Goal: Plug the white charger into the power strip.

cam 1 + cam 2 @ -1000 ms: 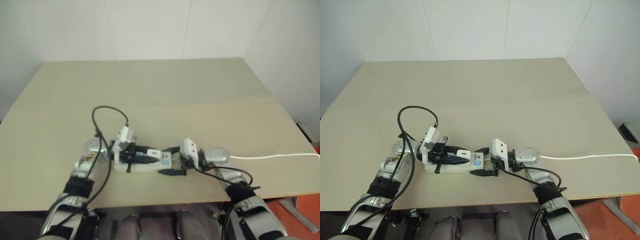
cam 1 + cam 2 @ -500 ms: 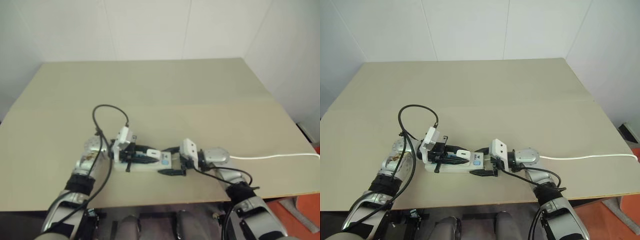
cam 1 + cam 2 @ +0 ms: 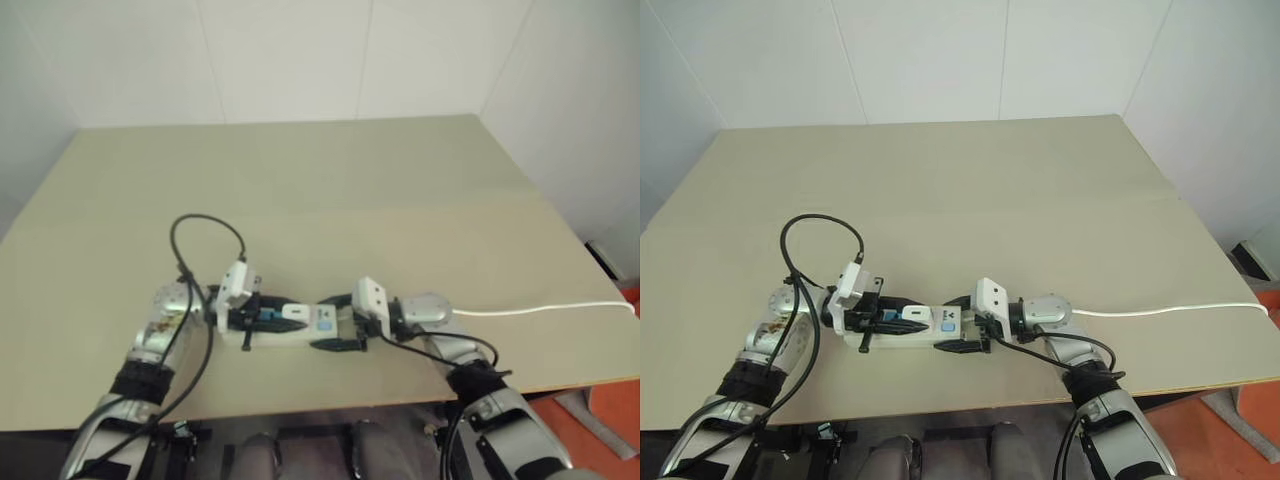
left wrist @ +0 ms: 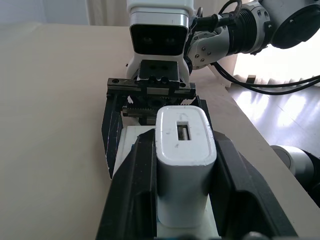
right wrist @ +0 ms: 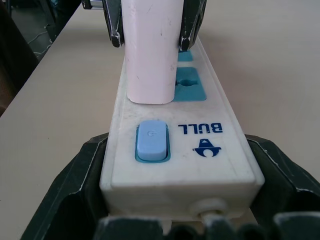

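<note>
The power strip (image 3: 322,322) lies near the table's front edge, a long white bar with blue sockets (image 5: 190,85) and a blue switch (image 5: 151,140). My right gripper (image 3: 338,326) is shut on its switch end, one black finger (image 5: 75,190) along each side. The white charger (image 4: 182,165) sits over the strip just past the switch, held between the fingers (image 4: 132,200) of my left gripper (image 3: 268,316), which reaches in from the opposite end. Whether its prongs are in a socket is hidden.
The strip's thin white cord (image 3: 540,309) runs right along the table to its edge. A black cable loop (image 3: 200,235) arches over my left wrist. The tan table (image 3: 350,180) stretches back to white walls, and its front edge is close in front of the strip.
The whole picture has shifted a little to the left. My left gripper and the charger have moved down a little toward the strip; my right gripper and the strip keep their places relative to one another.
</note>
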